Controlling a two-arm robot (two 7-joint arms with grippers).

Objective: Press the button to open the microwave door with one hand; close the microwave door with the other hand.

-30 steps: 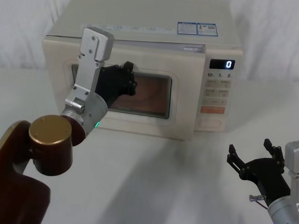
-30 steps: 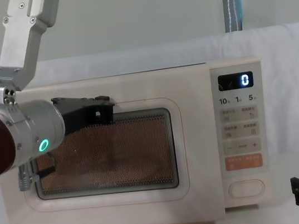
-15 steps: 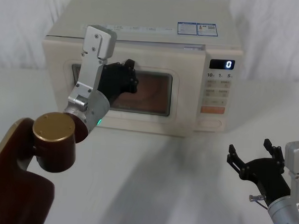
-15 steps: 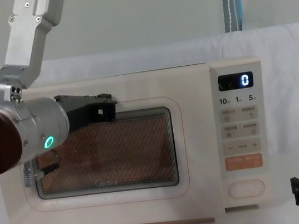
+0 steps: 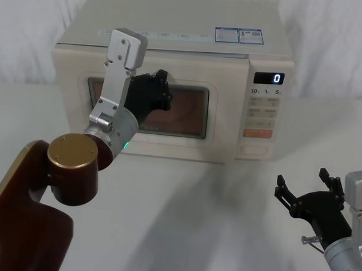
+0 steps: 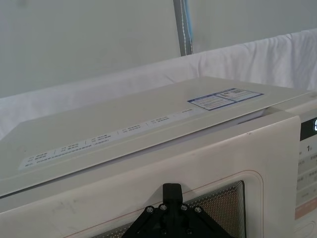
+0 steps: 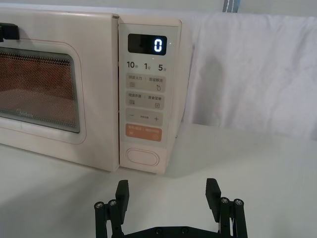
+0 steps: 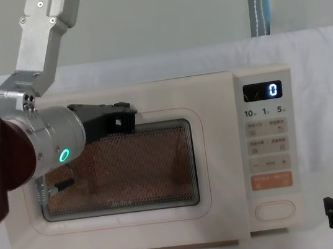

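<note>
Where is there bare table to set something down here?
Bare table lies before the microwave, between the left arm and the right gripper. More beside the control panel, right of the button. Crowded at the microwave door, where the left gripper presses.

black tool (image 5: 154,93), grey arm housing (image 5: 119,73)

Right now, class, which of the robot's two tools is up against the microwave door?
The left tool, pressed against the microwave door at the window's upper edge. The right tool hangs low over the table, fingers spread, well short of the button.
</note>
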